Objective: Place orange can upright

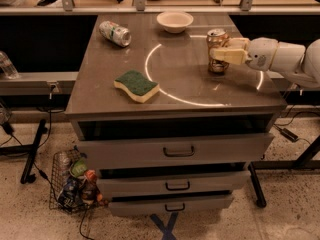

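Observation:
The orange can [217, 40] stands upright at the right side of the grey table [190, 86], its base on or just above the surface. My gripper [220, 54] reaches in from the right and is shut on the can's middle. The cream fingers [231, 56] cover part of its side. The white arm [280, 59] extends off the right edge of the view.
A green-and-white silver can [115, 33] lies on its side at the back left. A white bowl [174, 21] sits at the back centre. A green and yellow sponge [137, 85] lies front left. Drawers [177, 151] stand partly open below. A wire basket [75, 181] of items sits on the floor.

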`<action>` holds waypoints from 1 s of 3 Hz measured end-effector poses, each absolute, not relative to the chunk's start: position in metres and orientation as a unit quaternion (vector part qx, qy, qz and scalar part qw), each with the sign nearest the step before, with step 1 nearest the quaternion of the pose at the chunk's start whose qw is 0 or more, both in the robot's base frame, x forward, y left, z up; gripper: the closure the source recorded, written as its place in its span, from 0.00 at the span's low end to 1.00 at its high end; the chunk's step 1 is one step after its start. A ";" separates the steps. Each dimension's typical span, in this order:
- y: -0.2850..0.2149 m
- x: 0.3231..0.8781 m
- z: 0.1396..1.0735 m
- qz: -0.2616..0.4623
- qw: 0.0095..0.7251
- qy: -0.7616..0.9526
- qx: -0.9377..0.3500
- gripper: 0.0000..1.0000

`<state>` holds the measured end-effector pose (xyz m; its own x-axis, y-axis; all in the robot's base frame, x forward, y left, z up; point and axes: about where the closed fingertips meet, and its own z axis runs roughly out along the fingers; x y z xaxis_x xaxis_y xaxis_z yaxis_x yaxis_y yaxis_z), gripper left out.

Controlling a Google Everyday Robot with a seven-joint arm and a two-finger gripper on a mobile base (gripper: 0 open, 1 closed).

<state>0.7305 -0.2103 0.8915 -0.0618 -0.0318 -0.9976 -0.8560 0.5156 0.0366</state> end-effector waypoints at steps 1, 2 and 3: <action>-0.220 0.730 0.879 0.340 0.604 0.624 -0.360 0.82; -0.229 0.728 0.876 0.331 0.607 0.620 -0.370 0.60; -0.229 0.728 0.876 0.330 0.607 0.620 -0.371 0.36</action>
